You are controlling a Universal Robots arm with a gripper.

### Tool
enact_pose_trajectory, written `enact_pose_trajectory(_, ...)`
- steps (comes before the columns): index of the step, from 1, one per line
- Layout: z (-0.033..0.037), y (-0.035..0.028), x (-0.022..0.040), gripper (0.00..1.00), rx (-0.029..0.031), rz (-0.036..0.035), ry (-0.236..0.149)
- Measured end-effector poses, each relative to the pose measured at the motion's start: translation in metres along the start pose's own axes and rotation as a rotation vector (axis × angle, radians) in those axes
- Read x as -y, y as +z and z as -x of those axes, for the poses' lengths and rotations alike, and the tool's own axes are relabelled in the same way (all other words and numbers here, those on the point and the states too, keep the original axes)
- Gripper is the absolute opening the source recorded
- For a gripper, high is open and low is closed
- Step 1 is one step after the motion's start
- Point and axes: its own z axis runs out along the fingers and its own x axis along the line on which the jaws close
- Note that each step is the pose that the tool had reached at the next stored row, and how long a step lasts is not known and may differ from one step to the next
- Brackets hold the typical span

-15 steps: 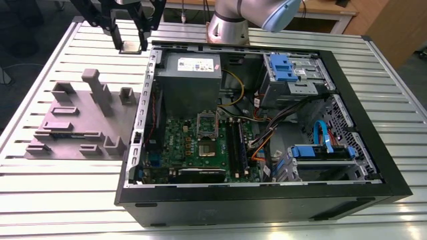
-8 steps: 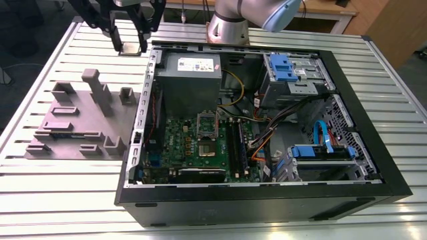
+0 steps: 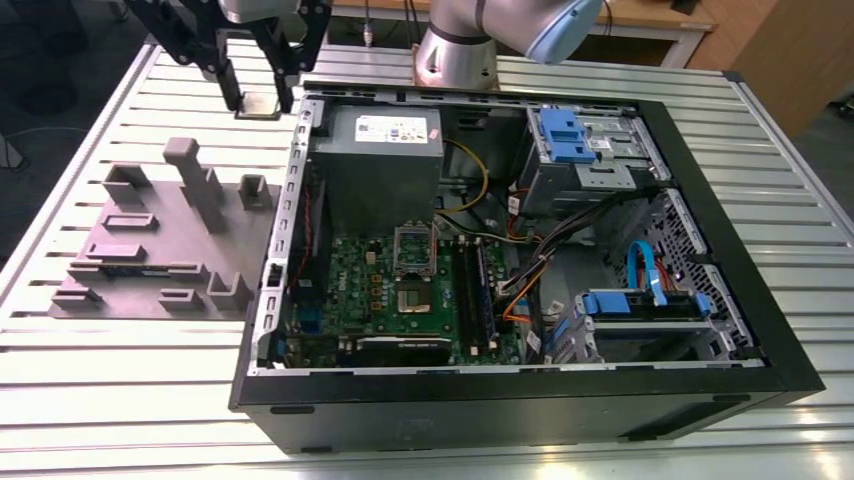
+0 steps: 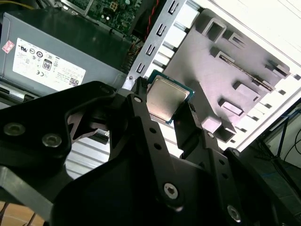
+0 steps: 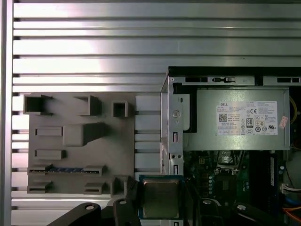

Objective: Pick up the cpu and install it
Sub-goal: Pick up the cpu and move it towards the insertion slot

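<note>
The cpu (image 4: 167, 98) sits clamped between the two black fingers (image 4: 145, 120), its silvery top facing the second wrist view. Below the fingers lies the slatted bench (image 3: 107, 380), seemingly just outside the wall of the open computer case (image 3: 291, 200) (power supply (image 5: 242, 120) on one side, grey parts holder (image 5: 80, 141) on the other).

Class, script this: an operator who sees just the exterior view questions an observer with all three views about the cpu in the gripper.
Operator: Is the cpu truly clamped?
Observer: Yes. In the second wrist view the fingers of the gripper press two opposite edges of the cpu.
Operator: Which face shows?
Observer: In the first wrist view its silvery metal top faces the camera, framed by a green edge.
</note>
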Motion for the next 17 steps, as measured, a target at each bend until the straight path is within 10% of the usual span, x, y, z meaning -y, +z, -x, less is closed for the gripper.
enact_pose_trajectory(9, 0.0229, 0.0001, -0.0004, 0.47, 0.0000, 0.0001, 0.000)
enact_pose_trajectory(17, 0.0256, 0.0001, -0.0004, 0.47, 0.0001, 0.0001, 0.000)
